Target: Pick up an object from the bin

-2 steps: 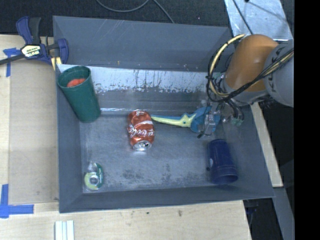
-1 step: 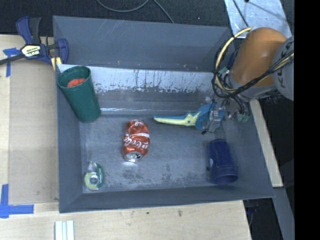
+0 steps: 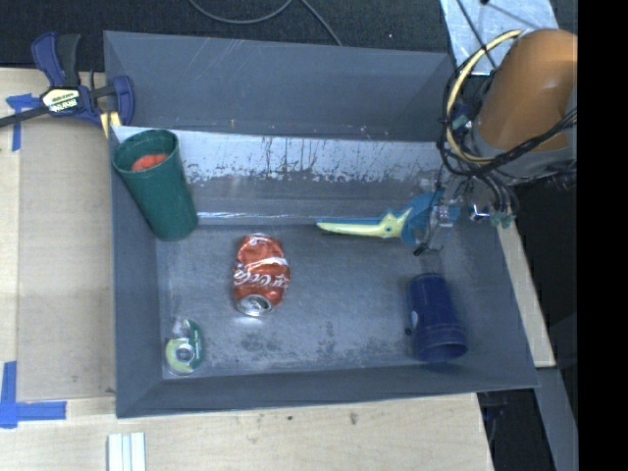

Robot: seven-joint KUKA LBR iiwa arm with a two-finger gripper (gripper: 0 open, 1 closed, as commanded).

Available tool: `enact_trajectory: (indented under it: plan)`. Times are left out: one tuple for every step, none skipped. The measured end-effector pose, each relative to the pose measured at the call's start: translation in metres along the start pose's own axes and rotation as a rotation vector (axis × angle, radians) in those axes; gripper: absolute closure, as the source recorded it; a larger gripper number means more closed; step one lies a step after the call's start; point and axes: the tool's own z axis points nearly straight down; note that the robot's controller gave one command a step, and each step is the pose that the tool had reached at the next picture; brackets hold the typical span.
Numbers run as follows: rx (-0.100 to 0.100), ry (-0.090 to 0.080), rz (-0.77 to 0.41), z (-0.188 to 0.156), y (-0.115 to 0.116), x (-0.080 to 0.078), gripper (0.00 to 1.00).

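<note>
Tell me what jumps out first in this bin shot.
The crushed red soda can lies left of centre, vivid against the grey bin. At the right, the gripper holds a yellow and teal tool by its teal end, near the back wall. A green cup stands in the far left corner; a dark blue mug lies front right.

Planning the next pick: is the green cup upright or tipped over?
Upright: the green cup stands in the bin's far left corner, open mouth up, with something orange inside.
</note>
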Motion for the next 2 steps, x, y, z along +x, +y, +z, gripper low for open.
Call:
enact_trajectory:
  plan:
    - [0.001, -0.007, 0.009, -0.069, 0.005, -0.004, 1.0]
    - [0.0, -0.006, 0.018, -0.13, -0.001, -0.005, 1.0]
